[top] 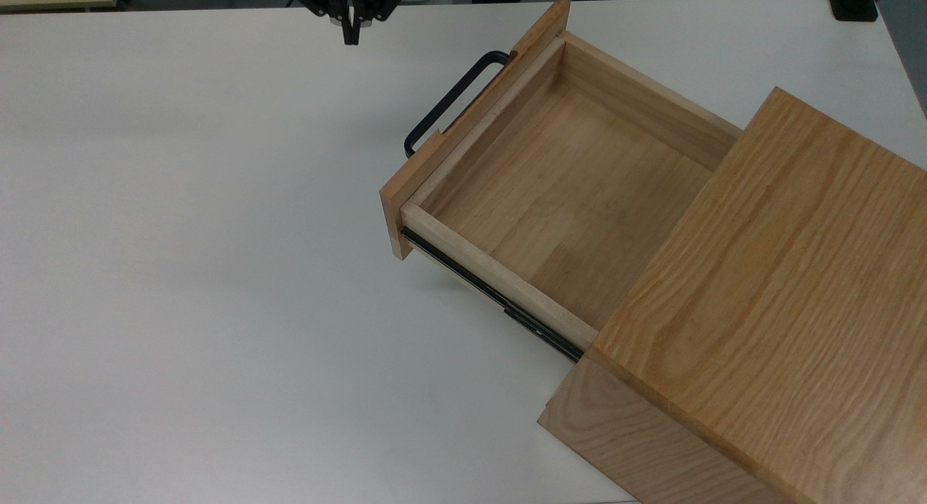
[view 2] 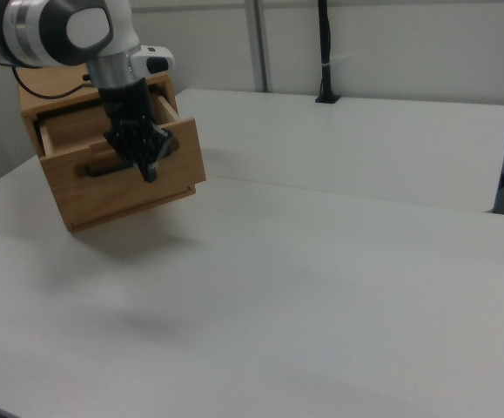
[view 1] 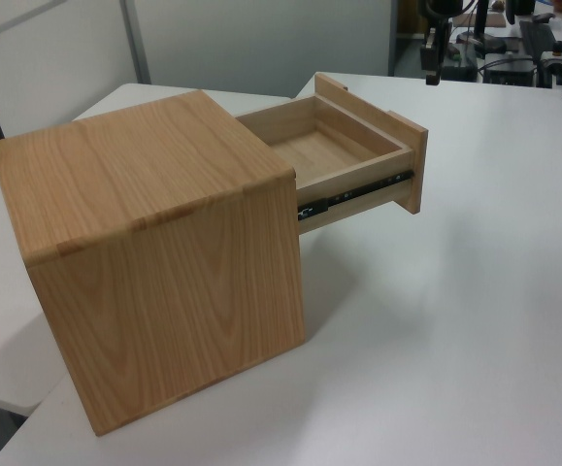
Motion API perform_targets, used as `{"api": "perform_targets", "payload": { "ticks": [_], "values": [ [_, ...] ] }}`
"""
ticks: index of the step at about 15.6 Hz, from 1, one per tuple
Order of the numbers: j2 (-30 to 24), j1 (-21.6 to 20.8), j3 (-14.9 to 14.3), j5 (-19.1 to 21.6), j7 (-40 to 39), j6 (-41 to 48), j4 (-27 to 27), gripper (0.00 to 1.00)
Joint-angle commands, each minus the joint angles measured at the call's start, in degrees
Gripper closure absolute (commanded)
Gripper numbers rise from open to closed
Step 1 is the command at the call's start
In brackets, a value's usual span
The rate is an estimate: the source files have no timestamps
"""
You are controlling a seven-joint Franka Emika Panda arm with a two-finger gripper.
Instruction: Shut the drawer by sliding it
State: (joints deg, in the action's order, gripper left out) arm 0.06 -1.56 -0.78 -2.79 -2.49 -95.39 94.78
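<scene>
Oak-grained drawer (top: pixel 558 192) pulled far out of boxy wooden cabinet (top: pixel 768 308) on matte white table (top: pixel 181 272), toward the top view's left. Smooth tray bare inside. Black U-shaped bar handle (top: pixel 452 100) on flat front panel. Gripper (top: pixel 350 33) hovered well apart, far-left of the handle in the top view, fingers pressed together, holding nothing.

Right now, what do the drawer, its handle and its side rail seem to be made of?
The drawer looks like light solid wood: visible grain and joined boards, smooth matte finish, possibly unvarnished. Its handle looks like a bent metal bar with a black, slightly satin coating, though plastic cannot be ruled out. The side rail looks like black-finished metal, a thin, layered slide strip.
</scene>
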Motion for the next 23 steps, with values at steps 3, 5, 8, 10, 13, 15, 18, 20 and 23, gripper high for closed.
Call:
{"api": "perform_targets", "payload": {
  "ticks": [3, 5, 8, 10, 13, 15, 18, 20, 23],
  "values": [
    [2.2, -0.6, 0.2, 1.3, -22.4, -0.2, -0.1, 1.00],
    [3.3, -0.8, 0.4, 1.5, -27.7, -0.2, -0.1, 1.00],
    [6.4, -3.0, 0.4, 2.6, -31.4, -0.8, -0.6, 1.00],
    [7.6, -3.3, 0.5, 6.1, -32.0, -1.3, -0.6, 1.00],
    [7.7, -3.8, 0.5, 12.0, -36.2, -4.9, -1.4, 1.00],
    [8.4, -4.9, 0.6, 13.8, -36.3, -8.9, -1.4, 1.00],
    [9.9, -7.5, 0.6, 13.8, -35.6, -16.2, -1.4, 1.00],
    [11.6, -8.8, 0.6, 14.0, -35.6, -21.3, -1.4, 1.00],
    [13.6, -9.8, 1.9, 14.8, -34.4, -29.9, -1.4, 1.00]
  ]
}}
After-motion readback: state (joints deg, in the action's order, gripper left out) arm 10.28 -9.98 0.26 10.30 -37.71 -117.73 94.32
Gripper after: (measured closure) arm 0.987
